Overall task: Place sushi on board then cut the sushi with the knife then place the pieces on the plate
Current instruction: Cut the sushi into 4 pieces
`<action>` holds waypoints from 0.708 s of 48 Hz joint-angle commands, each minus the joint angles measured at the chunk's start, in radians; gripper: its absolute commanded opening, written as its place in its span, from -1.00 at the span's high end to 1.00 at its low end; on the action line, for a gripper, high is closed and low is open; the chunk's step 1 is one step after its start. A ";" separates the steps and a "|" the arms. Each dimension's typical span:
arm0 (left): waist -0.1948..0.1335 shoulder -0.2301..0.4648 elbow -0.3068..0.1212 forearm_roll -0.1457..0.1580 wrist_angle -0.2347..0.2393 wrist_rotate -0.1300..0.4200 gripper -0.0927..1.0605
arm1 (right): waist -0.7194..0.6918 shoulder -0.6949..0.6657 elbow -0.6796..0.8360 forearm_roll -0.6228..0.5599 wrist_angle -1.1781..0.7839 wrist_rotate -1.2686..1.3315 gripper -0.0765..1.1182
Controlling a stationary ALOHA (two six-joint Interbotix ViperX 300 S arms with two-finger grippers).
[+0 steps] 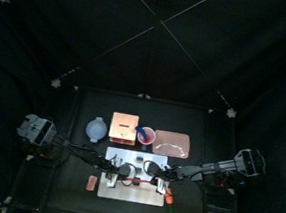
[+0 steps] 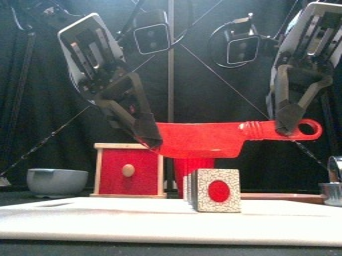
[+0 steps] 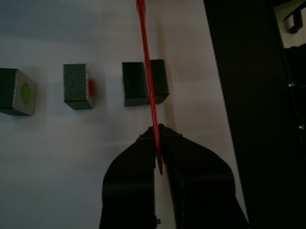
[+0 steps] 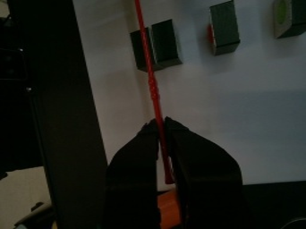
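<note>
You hold the knife (image 2: 201, 135) with both grippers. The left gripper (image 2: 144, 136) is closed on the blade tip. The right gripper (image 2: 286, 126) is closed on the handle. The knife hangs flat above the board (image 2: 134, 222), and its long side runs from left to right across the board.

The sushi (image 2: 214, 190) sits on the board, straight down from the knife. It is about halfway between your two grippers, so no arm is much nearer. I think the cut needs a move down, not sideways.

The front view shows a small gap between the blade and the top of the sushi. They do not touch. That view shows only one piece well.

The wrist views show more. Four pieces stand on the board: two front pieces side by side, the middle piece (image 3: 79, 86) and the back piece (image 3: 14, 91). The row runs from the board's front to its back, and the knife crosses over the front pieces. These views do not show how high the knife is.

The tray (image 1: 172, 141) waits behind the board.
</note>
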 commanded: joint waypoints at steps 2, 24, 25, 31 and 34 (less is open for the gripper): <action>-0.021 0.003 -0.008 -0.003 0.012 0.002 0.11 | 0.005 -0.018 0.002 0.008 -0.002 0.006 0.22; -0.012 0.034 -0.008 0.011 0.006 0.005 0.11 | -0.003 -0.008 0.017 -0.006 -0.002 0.005 0.22; -0.012 0.034 -0.008 0.012 0.006 0.005 0.11 | -0.003 -0.008 0.015 -0.009 -0.002 0.005 0.22; -0.011 0.031 -0.011 0.023 0.006 0.005 0.11 | -0.005 -0.008 0.014 -0.012 -0.002 0.006 0.22; -0.012 0.025 -0.012 0.028 0.006 0.005 0.11 | -0.005 -0.009 0.011 -0.011 -0.002 0.005 0.22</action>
